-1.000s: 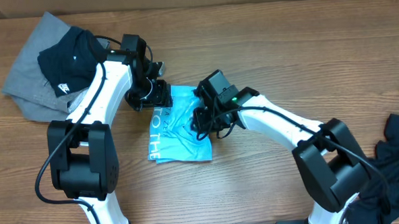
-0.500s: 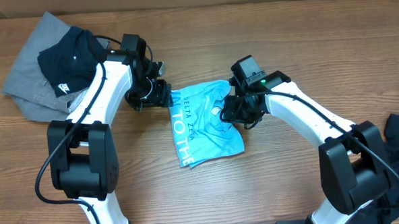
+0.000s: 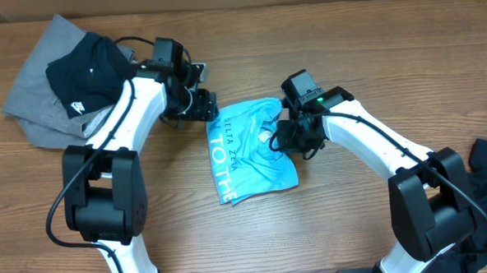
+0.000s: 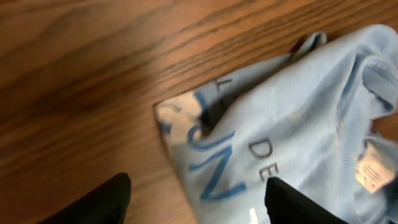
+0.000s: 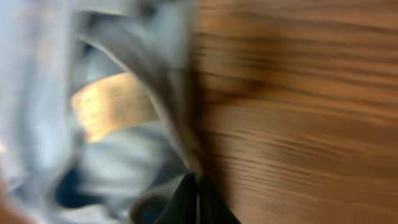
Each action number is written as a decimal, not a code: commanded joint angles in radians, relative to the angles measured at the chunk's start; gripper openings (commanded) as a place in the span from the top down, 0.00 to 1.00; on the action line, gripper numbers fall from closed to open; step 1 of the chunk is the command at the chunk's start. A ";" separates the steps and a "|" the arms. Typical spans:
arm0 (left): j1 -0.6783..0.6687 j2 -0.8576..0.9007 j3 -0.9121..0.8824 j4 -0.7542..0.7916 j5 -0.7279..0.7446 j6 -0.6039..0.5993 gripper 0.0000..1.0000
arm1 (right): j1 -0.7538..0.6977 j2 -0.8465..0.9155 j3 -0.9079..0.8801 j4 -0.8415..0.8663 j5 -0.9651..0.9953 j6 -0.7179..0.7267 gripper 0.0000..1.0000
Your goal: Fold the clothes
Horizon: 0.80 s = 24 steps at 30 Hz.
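The light blue T-shirt [image 3: 248,153] with teal "DELTA ZETA" lettering lies folded small in the middle of the table. My left gripper [image 3: 210,110] is open at the shirt's upper left corner. In the left wrist view its fingers [image 4: 199,202] straddle that corner [image 4: 298,118] without gripping it. My right gripper [image 3: 286,141] is at the shirt's right edge by the collar. In the blurred right wrist view its fingers [image 5: 199,196] are shut on the edge of the shirt [image 5: 93,143], next to the neck label [image 5: 112,106].
A black shirt [image 3: 84,73] lies on a grey shirt [image 3: 36,104] at the table's back left. A heap of dark clothes [image 3: 484,183] sits at the right edge. The wooden table [image 3: 347,50] has a cardboard wall along its far side.
My right gripper dragged the blue shirt to the right and spread it wider, then stayed. My left gripper has moved a little toward the back of the table.
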 commanded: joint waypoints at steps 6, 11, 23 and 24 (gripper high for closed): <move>-0.060 -0.020 -0.134 0.134 0.012 0.031 0.36 | -0.040 -0.025 0.016 -0.029 0.230 0.140 0.80; -0.059 -0.020 -0.141 0.137 0.013 0.030 0.62 | -0.058 -0.025 0.018 -0.082 0.246 0.139 0.55; -0.059 -0.020 -0.141 0.142 0.012 0.030 0.89 | -0.109 -0.146 0.019 -0.169 -0.100 -0.117 0.46; -0.059 -0.020 -0.141 0.144 0.013 0.030 0.89 | -0.109 -0.143 0.016 -0.171 -0.105 -0.117 0.46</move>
